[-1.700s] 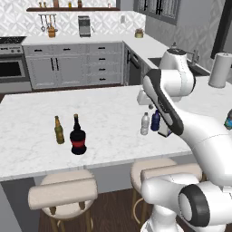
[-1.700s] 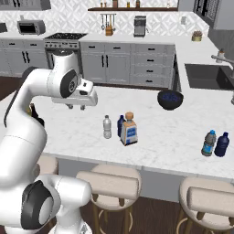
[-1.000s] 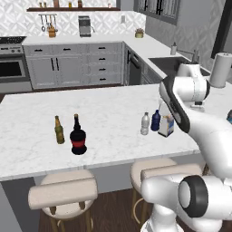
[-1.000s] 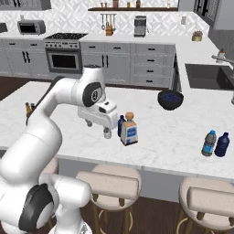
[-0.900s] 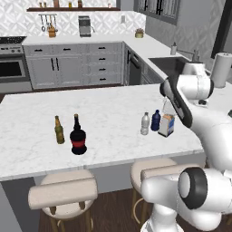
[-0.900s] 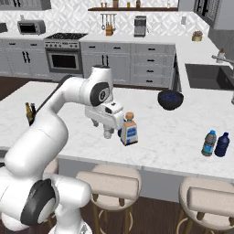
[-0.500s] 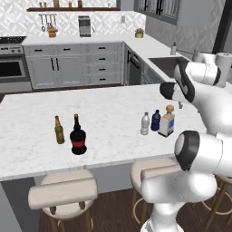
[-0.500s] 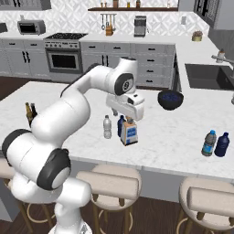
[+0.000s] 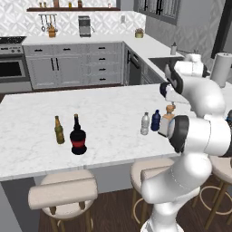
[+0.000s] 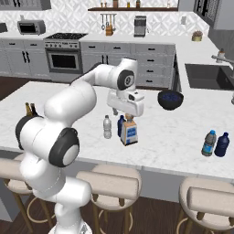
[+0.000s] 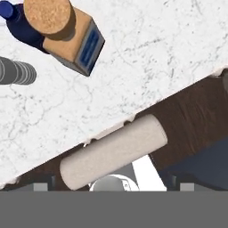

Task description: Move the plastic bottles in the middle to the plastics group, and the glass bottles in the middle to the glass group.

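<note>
Three small bottles stand close together in the middle of the white marble bench (image 10: pixel 173 132): a clear bottle (image 10: pixel 107 127) with a grey cap, a dark blue bottle (image 10: pixel 120 125) just beside it, and a square pale bottle (image 10: pixel 129 132) with a tan cork stopper. From the right, the dark blue one is half hidden behind the square one. The end effector (image 10: pixel 129 109) hangs just above the cork, touching nothing, with its fingers spread wide; the fingertips are hard to make out against the white hand. From the hand, the cork (image 11: pixel 47 16) sits at the top left, off centre, and the clear bottle is a grey blur cut by the left edge. Far to the left stand a slim olive bottle (image 9: pixel 59 130) and a black bottle (image 9: pixel 78 136) with a red label. Near the right end, two more small bottles (image 10: pixel 215 143) stand together, details too small to tell
</note>
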